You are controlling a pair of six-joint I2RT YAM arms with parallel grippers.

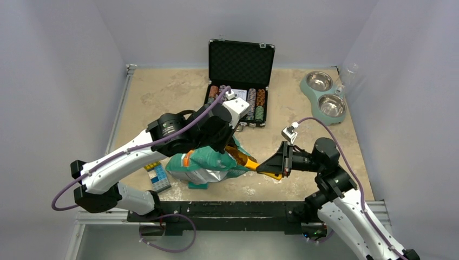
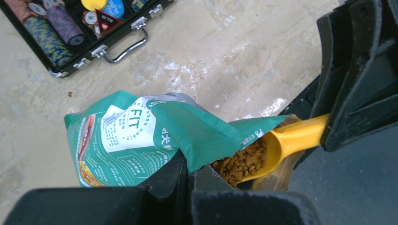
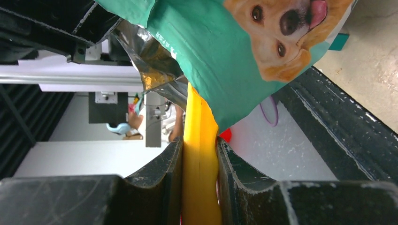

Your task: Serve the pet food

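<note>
A teal bag of dog food lies slumped on the near middle of a sandy bench, between my two arms. My left end effector is clamped shut on a fold of the bag's upper lip, holding the mouth open. My right end effector is closed around the handle of a yellow scoop. The scoop's bowl sits just inside the mouth, heaped with kibble: small, brown, dry pellets. Whatever else is in the bag is hidden by its film.

The kibble looks light and loose. I judge it will roll and spill at any tilt, so the scoop should travel level and slowly. The handle is stiff, smooth plastic and could twist between my pads, so a firm hold near the bowl seems best. The bag is soft, crinkly film that sags. Its lip is the place to hold it, and that lip may snag the scoop on the way out.

The twin bowls stand at the far right of the bench, well apart from the scoop. An open case of poker chips stands at the far middle.
</note>
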